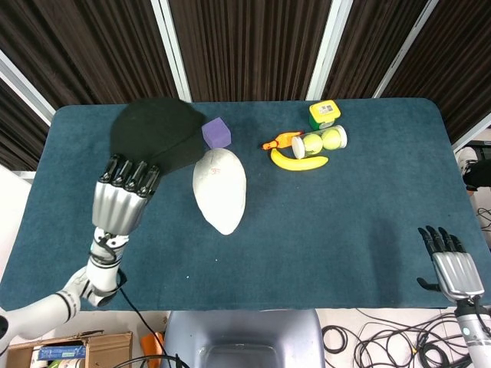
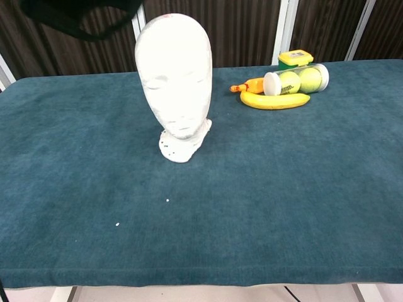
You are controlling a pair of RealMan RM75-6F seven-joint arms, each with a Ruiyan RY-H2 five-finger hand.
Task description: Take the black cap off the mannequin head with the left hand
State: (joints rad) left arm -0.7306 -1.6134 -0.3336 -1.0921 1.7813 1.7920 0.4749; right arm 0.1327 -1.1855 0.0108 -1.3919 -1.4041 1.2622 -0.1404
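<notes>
The white mannequin head stands bare on the blue table. The black cap hangs in the air to the head's left, clear of it. My left hand grips the cap at its near edge, fingers on the crown's edge beside the brim. In the chest view only the cap's lower edge shows at the top left; the left hand is out of that frame. My right hand hovers over the table's near right corner with its fingers apart, holding nothing.
A purple cube sits just behind the mannequin head. At the back right lie a banana, a clear tube of tennis balls, a yellow-green box and an orange toy.
</notes>
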